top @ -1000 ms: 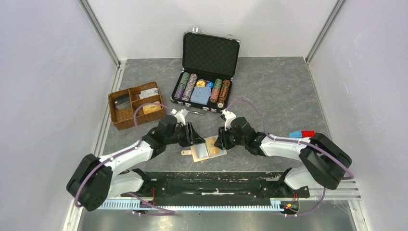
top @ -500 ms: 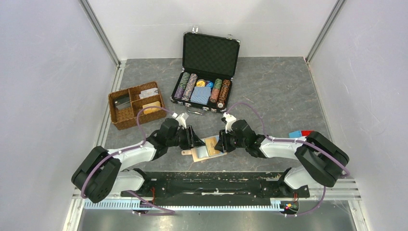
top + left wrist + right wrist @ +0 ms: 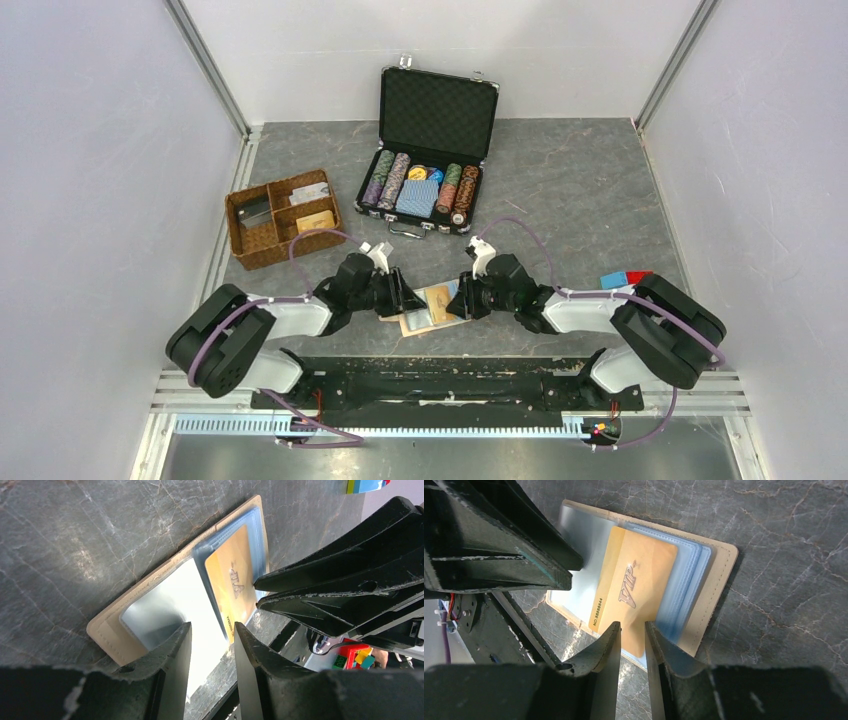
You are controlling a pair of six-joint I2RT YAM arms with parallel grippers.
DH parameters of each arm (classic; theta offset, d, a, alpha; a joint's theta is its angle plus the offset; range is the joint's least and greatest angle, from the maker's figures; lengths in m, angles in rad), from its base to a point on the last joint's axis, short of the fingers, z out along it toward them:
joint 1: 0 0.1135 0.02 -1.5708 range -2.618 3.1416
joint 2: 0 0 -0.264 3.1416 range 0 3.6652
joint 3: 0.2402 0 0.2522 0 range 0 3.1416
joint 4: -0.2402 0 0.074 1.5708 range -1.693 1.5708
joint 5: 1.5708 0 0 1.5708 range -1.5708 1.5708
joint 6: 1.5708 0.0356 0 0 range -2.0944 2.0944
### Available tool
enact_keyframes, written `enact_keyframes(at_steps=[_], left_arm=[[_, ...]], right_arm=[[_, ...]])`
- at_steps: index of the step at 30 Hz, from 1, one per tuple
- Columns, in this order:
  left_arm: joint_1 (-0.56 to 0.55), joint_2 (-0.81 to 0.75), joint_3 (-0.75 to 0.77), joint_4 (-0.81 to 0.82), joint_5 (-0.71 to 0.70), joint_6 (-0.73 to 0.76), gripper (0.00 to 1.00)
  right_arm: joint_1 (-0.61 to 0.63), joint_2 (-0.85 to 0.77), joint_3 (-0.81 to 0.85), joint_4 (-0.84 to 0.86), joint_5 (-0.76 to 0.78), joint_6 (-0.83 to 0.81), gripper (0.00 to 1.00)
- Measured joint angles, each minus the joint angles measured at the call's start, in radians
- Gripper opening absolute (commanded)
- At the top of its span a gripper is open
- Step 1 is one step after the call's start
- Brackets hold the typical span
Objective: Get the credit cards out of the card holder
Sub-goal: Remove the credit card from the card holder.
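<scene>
You see one credit card [image 3: 639, 585] apparently partly out of the card holder [image 3: 720, 575]; left claw [image 3: 212, 628] and right claw [image 3: 631, 626] stand released.

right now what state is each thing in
card holder, open flat, inside up
gold card, face up in the holder, not yet out
left gripper, open, tips at the holder's edge
right gripper, slightly open, tips at the gold card's edge
case, lid up, chips inside
tray, things in three compartments
</scene>
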Motion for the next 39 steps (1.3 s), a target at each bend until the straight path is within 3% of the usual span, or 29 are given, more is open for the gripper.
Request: enact_keyframes(at_steps=[10, 23, 32, 39], left_arm=[[-0.011, 0.115, -0.015, 0.192, 0.007, -0.037, 0.42], [-0.023, 0.186, -0.019, 0.311, 0.01, -0.074, 0.4], [-0.027, 0.28, -0.041, 0.451, 0.02, -0.129, 0.03], [-0.028, 0.266, -0.043, 0.447, 0.028, -0.142, 0.02]], right_arm=[[-0.002, -0.003, -0.037, 0.053, -0.001, 0.041, 0.26], [-0.002, -0.005, -0.054, 0.08, -0.002, 0.06, 0.26], [-0.002, -0.008, -0.064, 0.092, -0.012, 0.071, 0.26], [-0.002, -0.019, -0.075, 0.092, -0.011, 0.074, 0.26]])
